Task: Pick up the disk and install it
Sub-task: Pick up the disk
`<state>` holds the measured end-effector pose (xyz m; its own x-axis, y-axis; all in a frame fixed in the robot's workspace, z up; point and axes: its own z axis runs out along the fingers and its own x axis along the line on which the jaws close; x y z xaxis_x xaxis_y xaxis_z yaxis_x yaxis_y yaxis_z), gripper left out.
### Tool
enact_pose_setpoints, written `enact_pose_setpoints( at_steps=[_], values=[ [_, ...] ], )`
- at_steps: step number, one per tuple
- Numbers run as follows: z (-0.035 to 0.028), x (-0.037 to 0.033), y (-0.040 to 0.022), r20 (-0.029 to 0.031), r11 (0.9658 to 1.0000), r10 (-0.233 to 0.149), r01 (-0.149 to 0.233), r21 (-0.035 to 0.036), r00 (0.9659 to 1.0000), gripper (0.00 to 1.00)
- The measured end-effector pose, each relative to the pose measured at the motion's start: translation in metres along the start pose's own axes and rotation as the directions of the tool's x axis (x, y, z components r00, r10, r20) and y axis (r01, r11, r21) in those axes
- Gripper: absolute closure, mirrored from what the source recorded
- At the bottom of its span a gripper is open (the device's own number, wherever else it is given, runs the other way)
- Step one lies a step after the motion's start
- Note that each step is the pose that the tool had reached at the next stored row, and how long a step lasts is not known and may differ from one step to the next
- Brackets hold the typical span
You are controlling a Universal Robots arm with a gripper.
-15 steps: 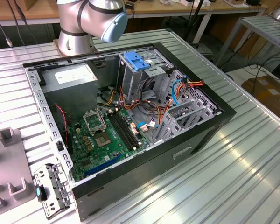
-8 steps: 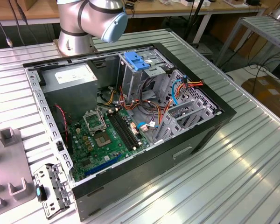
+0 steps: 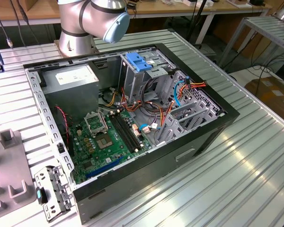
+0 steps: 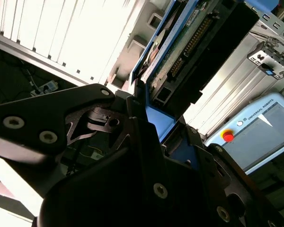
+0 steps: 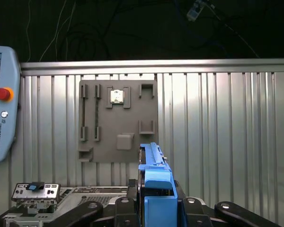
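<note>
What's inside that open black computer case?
A green motherboard, a grey power supply, coloured cables and a metal drive cage with a blue latch. The cage's inside is hidden. The disk sits in the tool, elsewhere.

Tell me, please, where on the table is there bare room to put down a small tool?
The ribbed table is bare on the exterior view's right of the computer case, down to the near edge. On the exterior view's left it is crowded: a grey fixture plate and a metal bracket lie there. Inside the case, cables fill the gaps.
</note>
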<state>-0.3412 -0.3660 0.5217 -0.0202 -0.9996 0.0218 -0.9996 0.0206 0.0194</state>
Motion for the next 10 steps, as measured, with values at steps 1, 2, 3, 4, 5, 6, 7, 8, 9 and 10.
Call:
enact_pose_setpoints(
  at_steps=[1,2,3,4,5,6,7,8,9,10],
  values=[
    [0.0,0.0006,-0.0004,0.0,1.0,0.0,0.0,0.0,1.0,0.63],
    [0.0,0.0013,-0.0008,-0.0001,1.0,0.0,0.0,0.0,1.0,0.63],
    [-0.0001,0.0021,-0.0012,-0.0001,1.0,0.0,0.0,-0.0001,1.0,0.63],
    [0.0,0.004,-0.0019,0.0,1.0,0.0,0.0,0.0,1.0,0.63],
    [0.0,0.0052,-0.0023,-0.0001,1.0,0.0,0.0,-0.0001,1.0,0.63],
    [0.0,0.006,-0.0027,-0.0001,1.0,0.0,0.0,-0.0001,1.0,0.63],
    [0.0001,0.0074,-0.0032,-0.0001,1.0,0.0,0.0,-0.0001,1.0,0.63],
    [0.0001,0.0086,-0.0035,0.0,1.0,0.0,0.0,0.0,1.0,0.63],
    [0.0001,0.0096,-0.0038,0.0,1.0,0.0,0.0,0.0,1.0,0.63],
    [0.0001,0.0107,-0.004,0.0,1.0,0.0,0.0,0.0,1.0,0.63]
  ],
)
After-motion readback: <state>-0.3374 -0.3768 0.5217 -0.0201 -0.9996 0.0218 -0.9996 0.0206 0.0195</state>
